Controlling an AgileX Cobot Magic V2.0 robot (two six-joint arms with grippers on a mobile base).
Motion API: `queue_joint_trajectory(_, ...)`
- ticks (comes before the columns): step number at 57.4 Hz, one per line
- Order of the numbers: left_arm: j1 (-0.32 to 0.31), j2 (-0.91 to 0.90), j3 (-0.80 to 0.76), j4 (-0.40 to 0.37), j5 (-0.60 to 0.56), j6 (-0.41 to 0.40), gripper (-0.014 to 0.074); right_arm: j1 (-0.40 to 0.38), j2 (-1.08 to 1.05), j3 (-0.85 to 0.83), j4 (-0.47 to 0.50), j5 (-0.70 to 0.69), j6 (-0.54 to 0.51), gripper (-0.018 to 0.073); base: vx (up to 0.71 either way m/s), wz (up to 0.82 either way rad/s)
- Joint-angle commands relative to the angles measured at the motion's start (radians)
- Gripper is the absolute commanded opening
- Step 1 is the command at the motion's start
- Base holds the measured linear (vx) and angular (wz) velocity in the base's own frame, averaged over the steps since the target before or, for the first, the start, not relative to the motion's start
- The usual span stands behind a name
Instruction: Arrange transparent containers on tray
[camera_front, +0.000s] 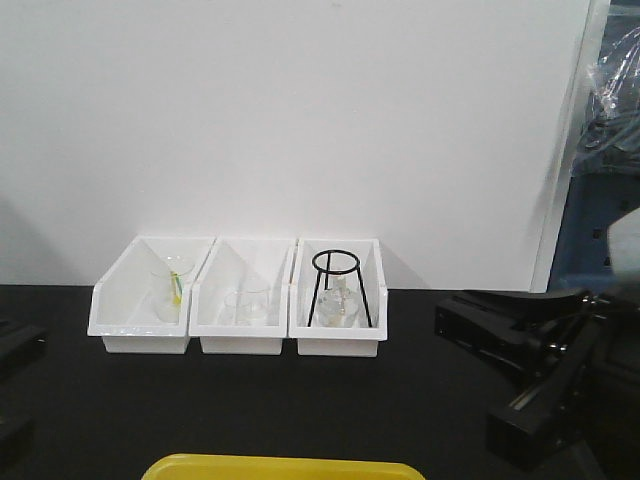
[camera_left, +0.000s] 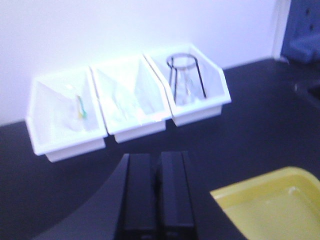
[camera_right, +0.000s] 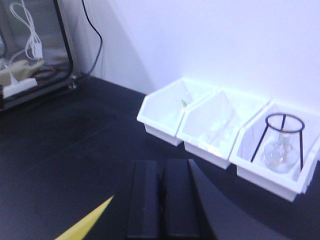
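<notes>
Yellow tray (camera_front: 285, 467) sits at the bottom centre of the front view, only its rounded back rim showing; flat, bright, raised edge, on the black counter (camera_front: 250, 400). In the left wrist view it fills the lower right. Three white bins (camera_front: 235, 295) line the wall at mid frame: left one holds a clear beaker (camera_front: 172, 290) with a yellow-green mark, middle one a clear glass (camera_front: 247, 305), right one a black wire stand (camera_front: 340, 288) over a clear flask (camera_front: 338, 308). No test tubes can be made out. Left claw (camera_left: 157, 200) well above the counter, fingers pressed together, holding nothing. Right claw (camera_right: 162, 200) likewise clenched, empty, pointing at the bins.
</notes>
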Motion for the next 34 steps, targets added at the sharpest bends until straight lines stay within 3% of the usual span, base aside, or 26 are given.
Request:
queue_joint_trajectory(1,-0.004,-0.088,-0.029,0.028,-0.031,-0.003,0.0014,-0.003,-0.035,-0.027,0.008,-0.035,-0.009,0.0041,0.00,0.00)
queue_joint_trajectory(8,-0.004,-0.175,-0.029,0.028,0.008,-0.003,-0.0009,-0.003,-0.041,-0.027,0.009,-0.033,-0.009,-0.0013,0.00,0.00)
queue_joint_trajectory(34,-0.004,-0.243,-0.029,0.026,0.053,-0.003,-0.0008,-0.003,-0.041,-0.027,0.009,-0.033,-0.009,-0.0013,0.00,0.00)
